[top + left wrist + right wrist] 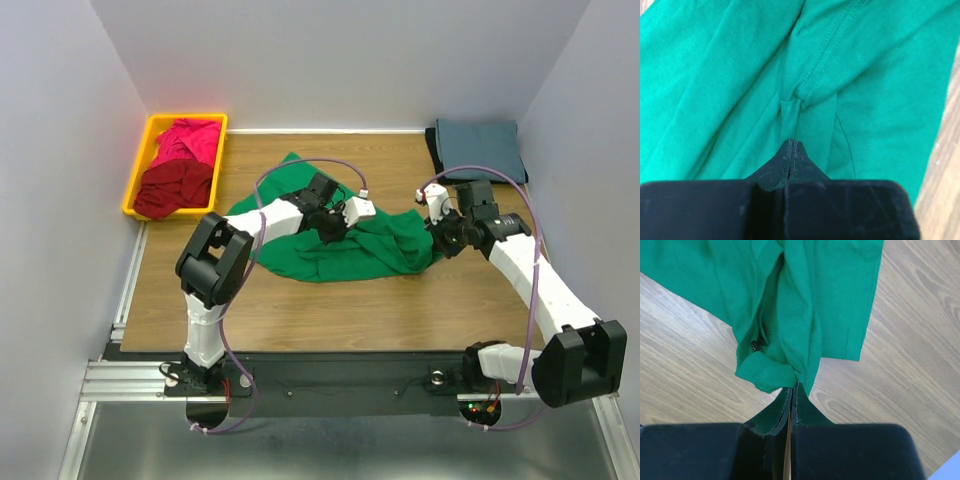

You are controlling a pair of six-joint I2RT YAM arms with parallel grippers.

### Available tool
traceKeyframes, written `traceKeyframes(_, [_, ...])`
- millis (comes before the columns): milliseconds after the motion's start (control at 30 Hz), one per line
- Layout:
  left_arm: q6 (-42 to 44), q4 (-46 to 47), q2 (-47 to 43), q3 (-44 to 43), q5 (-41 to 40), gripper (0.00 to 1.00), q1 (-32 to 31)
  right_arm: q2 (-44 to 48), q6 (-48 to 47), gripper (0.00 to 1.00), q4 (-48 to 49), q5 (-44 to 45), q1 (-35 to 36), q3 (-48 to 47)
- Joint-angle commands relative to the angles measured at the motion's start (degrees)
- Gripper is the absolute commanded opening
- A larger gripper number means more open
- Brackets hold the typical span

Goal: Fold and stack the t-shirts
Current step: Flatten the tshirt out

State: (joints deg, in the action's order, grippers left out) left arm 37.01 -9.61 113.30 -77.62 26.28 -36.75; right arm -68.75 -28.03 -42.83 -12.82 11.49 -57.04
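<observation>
both jaws clenched on the green t-shirt (385, 245): left gripper (791, 145) pinches a mid-cloth fold, right gripper (792, 387) a bunched edge. shirt lies rumpled ahead of and between my tips. i'd lift evenly, then spread apart to flatten it before folding.

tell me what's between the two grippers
The bright green cloth t-shirt lies bunched between the left gripper and right gripper, both pinching it; the top view shows it.

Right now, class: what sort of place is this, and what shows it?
Likely a robot lab cell: plain white walls around a wooden table, left arm and right arm mounted at a metal rail.
</observation>
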Motion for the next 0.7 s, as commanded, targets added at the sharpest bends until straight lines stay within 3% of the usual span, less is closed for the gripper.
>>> traceKeyframes(0, [-0.10, -2.35, -9.31, -3.67, 0.79, 0.00, 1.42, -0.59, 0.79, 0.01, 2.84, 1.83, -1.11, -3.25])
traceKeyframes(300, [0.59, -8.75, -17.93, -9.73, -1.32, 0.00, 3.97, -2.35, 1.49, 0.01, 3.72, 2.89, -1.47, -9.40])
traceKeyframes(433, [0.52, -12.37, -15.30, -10.18, -1.67, 0.31, 3.88, -3.05, 1.31, 0.00, 3.72, 2.19, -1.47, -9.85])
traceKeyframes(467, [0.25, -12.37, -13.73, -9.48, -1.67, 0.43, 3.71, -3.14, 1.57, 0.01, 3.72, 2.10, -1.38, -9.68])
traceKeyframes(600, [1.22, -12.37, -9.42, -8.51, 0.08, 0.57, 3.62, -2.53, 1.84, 0.01, 3.72, 1.75, -1.38, -7.92])
traceKeyframes(667, [1.65, -12.37, -6.96, -8.77, 1.31, 0.56, 3.18, -2.53, 2.02, 0.01, 3.72, 1.66, -1.38, -7.57])
